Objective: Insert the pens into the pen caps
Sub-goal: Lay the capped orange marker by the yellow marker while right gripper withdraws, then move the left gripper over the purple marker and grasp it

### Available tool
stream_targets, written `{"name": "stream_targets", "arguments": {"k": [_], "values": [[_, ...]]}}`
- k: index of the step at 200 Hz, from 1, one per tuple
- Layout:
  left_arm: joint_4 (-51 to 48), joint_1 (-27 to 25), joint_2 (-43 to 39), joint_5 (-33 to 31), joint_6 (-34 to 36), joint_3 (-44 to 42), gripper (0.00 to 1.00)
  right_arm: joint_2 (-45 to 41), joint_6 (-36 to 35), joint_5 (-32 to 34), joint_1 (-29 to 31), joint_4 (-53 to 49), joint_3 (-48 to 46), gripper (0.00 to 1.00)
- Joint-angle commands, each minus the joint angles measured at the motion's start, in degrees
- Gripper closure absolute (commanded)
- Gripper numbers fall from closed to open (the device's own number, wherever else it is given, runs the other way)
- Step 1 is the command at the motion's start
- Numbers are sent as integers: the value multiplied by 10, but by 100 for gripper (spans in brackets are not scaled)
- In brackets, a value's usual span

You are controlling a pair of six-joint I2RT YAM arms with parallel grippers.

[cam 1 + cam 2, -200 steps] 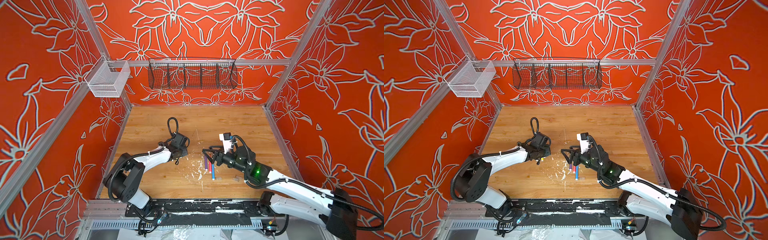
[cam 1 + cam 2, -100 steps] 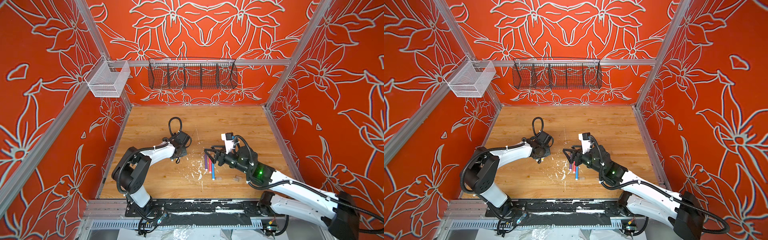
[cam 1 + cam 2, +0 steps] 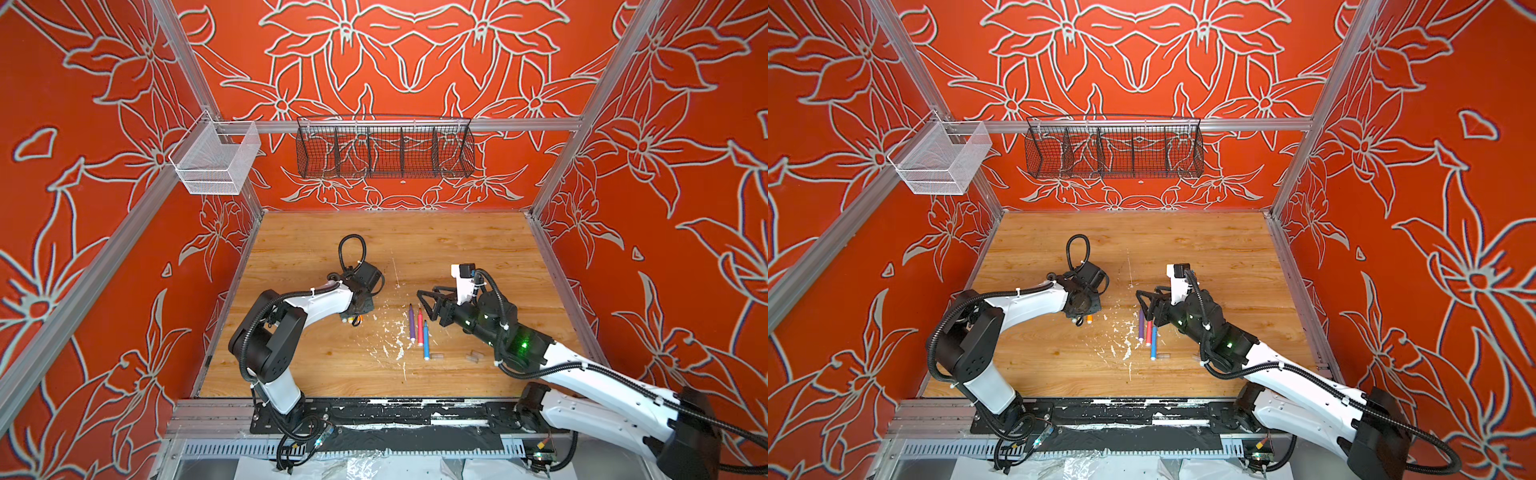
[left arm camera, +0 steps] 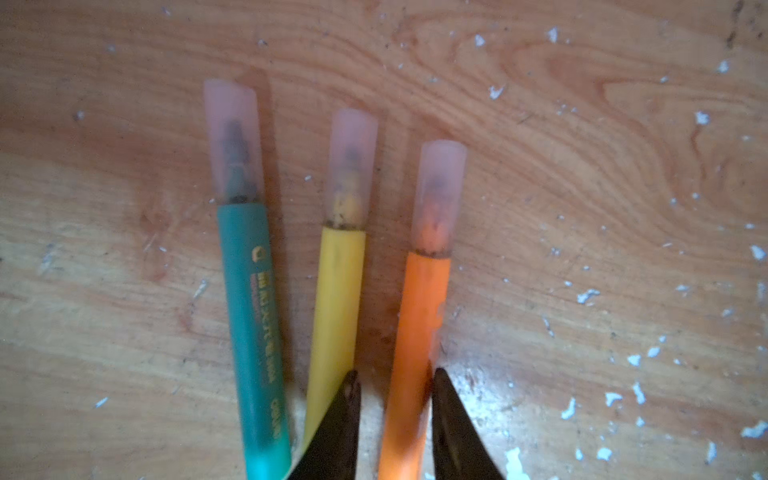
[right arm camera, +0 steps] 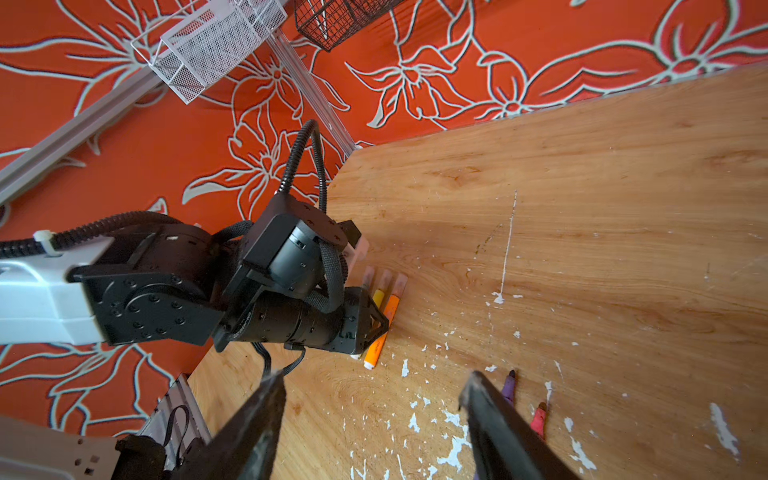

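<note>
Pens capped: green pen [image 4: 253, 332], yellow pen [image 4: 336, 291], orange pen [image 4: 422, 324], grouped left of paint flecks [image 3: 392, 338]. Left gripper [image 4: 397, 374] straddles orange pen, jaws loose: likely releasing. Right gripper [image 5: 374, 378] gapes empty by uncapped purple pen [image 3: 412, 324], right of flecks: probably next.

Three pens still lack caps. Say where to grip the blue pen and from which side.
Grip the blue pen near its white rear end, where it sticks out past the red pen. A cap lies close beside that end, so mind it. The pen lies flat, tip towards the back wall: probably come straight down with the right pincer across the barrel.
</note>
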Motion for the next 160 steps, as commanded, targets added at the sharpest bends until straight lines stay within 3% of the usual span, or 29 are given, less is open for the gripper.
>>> {"name": "stream_targets", "arguments": {"k": [1, 37, 68, 107, 128, 160], "values": [[-14, -4, -11, -8, 13, 14, 72, -10, -16, 29, -2, 1, -12, 29], [-23, -46, -60, -71, 53, 25, 72, -1, -23, 69, -7, -12, -12, 29], [25, -127, -110, -119, 93, 8, 72, 15, 6, 143, -33, -88, 4, 30], [119, -183, -127, -50, 70, -32, 69, 26, 27, 157, -73, -120, 8, 31], [90, -203, -108, -50, 49, -12, 76, 29, 27, 162, -81, -120, 6, 32], [64, -235, -73, -36, 11, 7, 76, 35, 29, 159, -93, -120, 5, 32]]}}
